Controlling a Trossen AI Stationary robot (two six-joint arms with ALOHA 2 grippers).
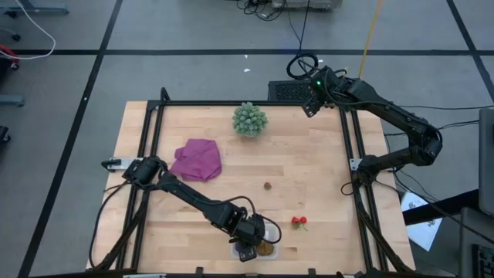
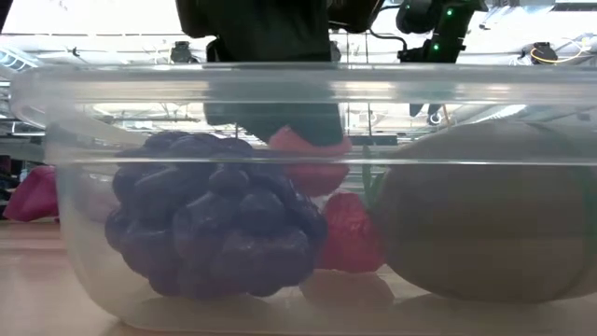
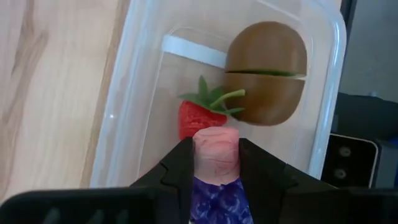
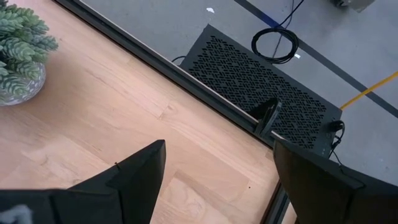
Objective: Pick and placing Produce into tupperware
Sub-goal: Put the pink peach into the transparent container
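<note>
The clear tupperware (image 1: 270, 230) stands at the table's near edge. In it lie a brown kiwi (image 3: 267, 73), a red strawberry (image 3: 194, 118) and a dark purple grape cluster (image 2: 215, 224). My left gripper (image 3: 216, 163) reaches down into the tub, shut on a small pink berry (image 3: 216, 152) above the grapes. On the table outside lie a tiny brown piece (image 1: 267, 185) and red berries (image 1: 299, 222). My right gripper (image 4: 217, 180) hangs open and empty over the table's far right corner. My left gripper pinches the pink berry by its two sides (image 3: 200, 155) between its two fingers. The fingers come from above, slanting down into the tub. In the low view the berry (image 2: 308, 149) sits below the tub's rim, over the grape cluster and strawberry.
A magenta-purple cloth (image 1: 198, 160) lies left of centre and a pale green bushy ball (image 1: 249, 120) stands near the far edge. A black frame (image 1: 154, 154) runs along the table's sides. Bare wood lies between the cloth and the right rail.
</note>
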